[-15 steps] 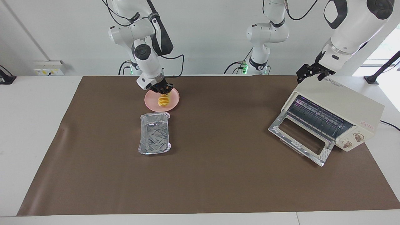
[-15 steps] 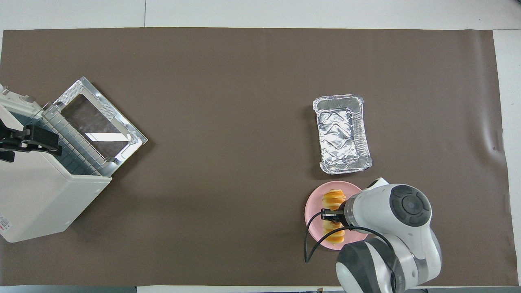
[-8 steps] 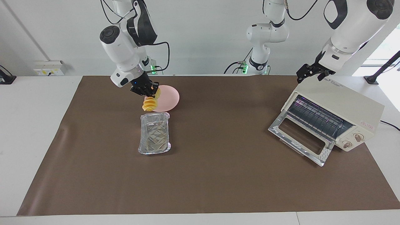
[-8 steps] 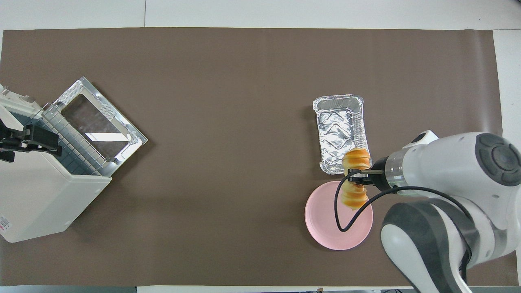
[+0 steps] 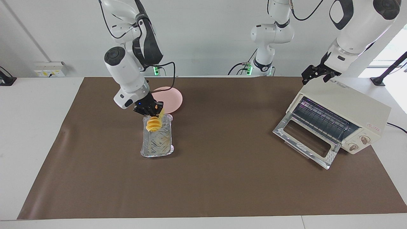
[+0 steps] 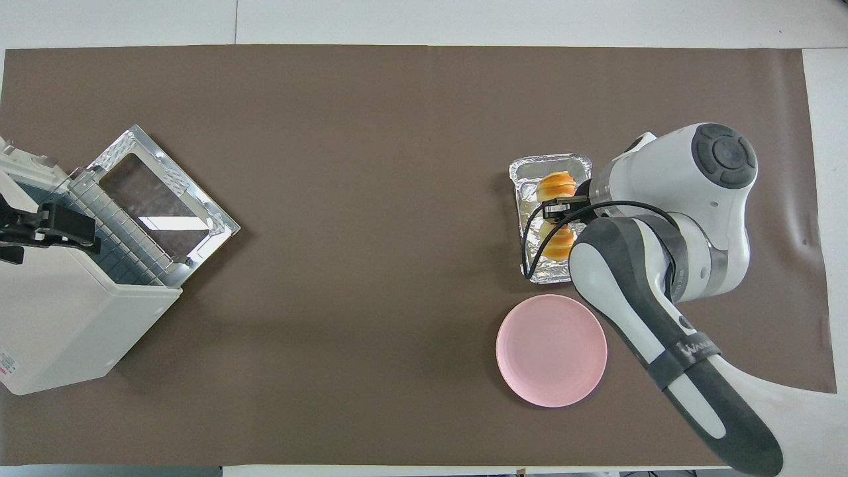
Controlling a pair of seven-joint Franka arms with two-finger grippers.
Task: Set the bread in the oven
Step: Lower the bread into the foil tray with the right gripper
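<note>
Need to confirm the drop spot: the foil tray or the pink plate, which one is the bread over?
The foil tray. The right hand holds the bread above it; the pink plate, nearer the robots, lies bare.

Facing cam: high, across table, looks at robots; overhead cam: above robots' end, steeply down, fwd; both wide, share brown mat [image 5: 222, 178], half-turn apart.

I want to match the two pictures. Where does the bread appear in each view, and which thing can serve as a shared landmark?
Facing view: the bread hangs in the right claw, over the foil tray's end nearer the robots, toward the right arm's end of the table.
Overhead view: the bread shows over the same tray, partly covered by the claw.
Shared landmark: the pink plate, beside the tray and nearer the robots.
</note>
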